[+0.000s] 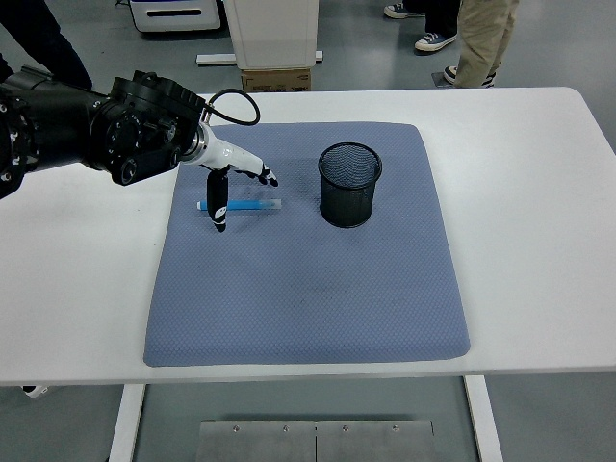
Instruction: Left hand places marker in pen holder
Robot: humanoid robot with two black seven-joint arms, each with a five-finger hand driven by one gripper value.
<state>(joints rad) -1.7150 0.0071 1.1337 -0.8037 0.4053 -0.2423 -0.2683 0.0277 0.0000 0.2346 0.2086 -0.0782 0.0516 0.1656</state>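
1. The black mesh pen holder (350, 184) stands upright on the blue mat (308, 279); nothing shows inside it.
2. The blue marker (245, 205) lies flat on the mat, left of the holder.
3. The left hand (229, 178) hovers over the marker's left end, fingers (218, 204) spread and holding nothing; contact is unclear.

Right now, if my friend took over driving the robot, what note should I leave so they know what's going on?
Left hand: fingers open, reaching down over the left end of the blue marker; nothing gripped yet as far as the picture shows.
Right hand: out of view.
Marker: lying flat on the blue-grey mat, to the left of the pen holder.
Pen holder: black mesh cup, standing upright on the mat, apart from the marker; nothing shows inside it.
Done: the hand has reached the marker.
Left: close on the marker, lift it, carry it right and drop it into the holder.
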